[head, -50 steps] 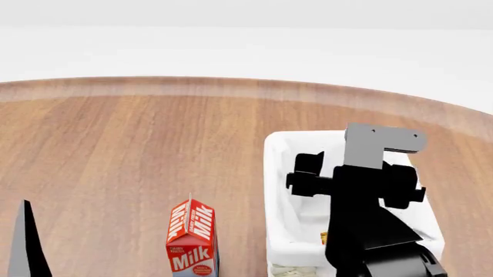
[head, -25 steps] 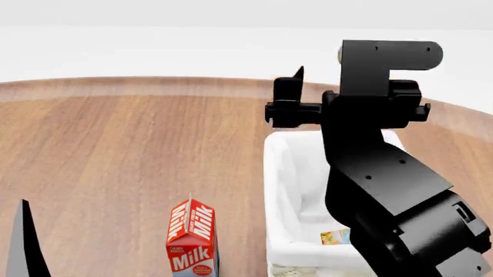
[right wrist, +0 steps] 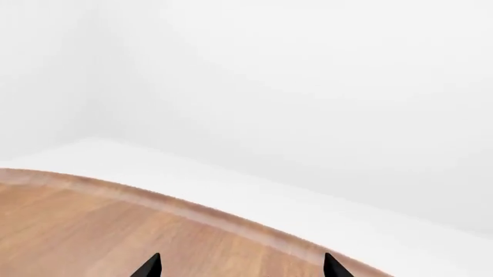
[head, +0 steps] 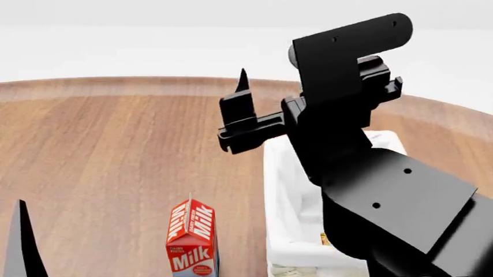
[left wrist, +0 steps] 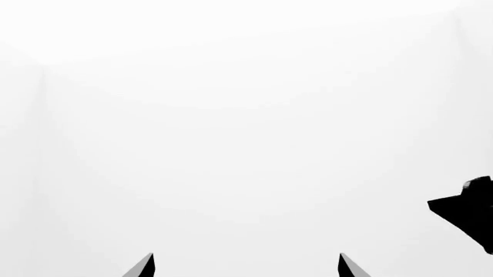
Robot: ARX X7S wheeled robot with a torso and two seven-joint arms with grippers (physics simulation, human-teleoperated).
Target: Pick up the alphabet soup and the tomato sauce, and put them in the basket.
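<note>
Left pincer point(head: 22, 242): one black fingertip at the near edge of the head view; its own camera shows two tips apart with nothing between. Open, idle.

Red-and-white milk carton point(head: 191, 242): upright on the brown wooden worktop point(head: 115, 150), between the two pincers, below and to the left of the right one.

Rectangular cream wicker basket with white cloth liner point(head: 281, 190): directly beneath the right arm. A sliver of yellow-orange label point(head: 324, 237) shows inside, beside the arm; probably the alphabet soup, delivered.

Right pincer point(head: 245, 112): a second ago low inside the basket, now raised well above its rim and swung leftward. Its camera shows two tips apart, empty; open.

Tomato sauce: not in view. Judgement: one can deposited, the arm withdrawing; the second can remains to be found and fetched.
</note>
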